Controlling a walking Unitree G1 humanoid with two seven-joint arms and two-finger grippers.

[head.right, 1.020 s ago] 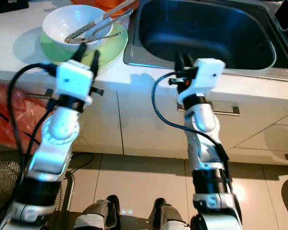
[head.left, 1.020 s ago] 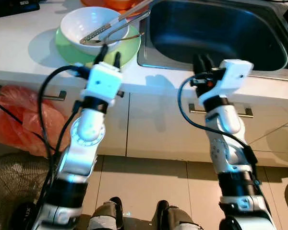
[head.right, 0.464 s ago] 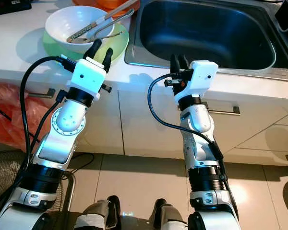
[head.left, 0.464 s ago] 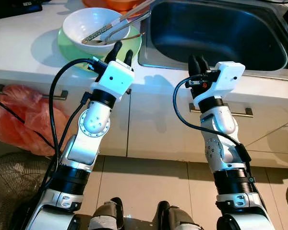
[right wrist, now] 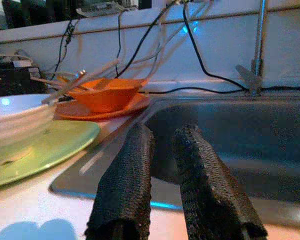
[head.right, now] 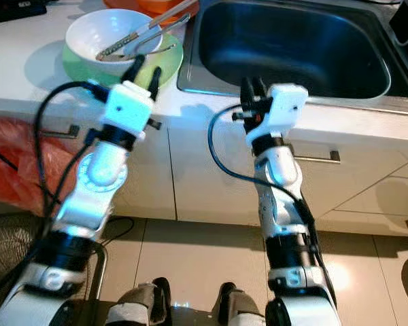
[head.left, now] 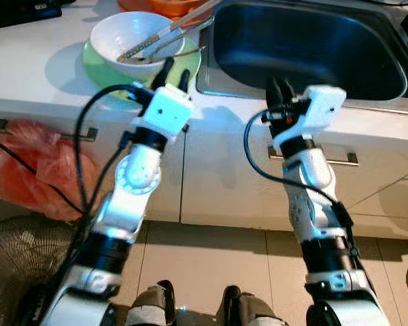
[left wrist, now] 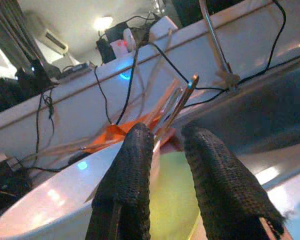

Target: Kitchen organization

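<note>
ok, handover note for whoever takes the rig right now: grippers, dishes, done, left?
Left gripper: slightly open, empty, at the near rim of the green plate.
Right gripper: slightly open, empty, over the front edge of the sink.
White bowl sits on the plate, utensils resting in it; orange dish behind.
Done: nothing moved, the sink holds no dishes.
Left: probably grasp the dishes and move them.

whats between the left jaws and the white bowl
Only the green plate's near rim; the left gripper hovers over that edge, short of the white bowl, in the left eye view.
</note>
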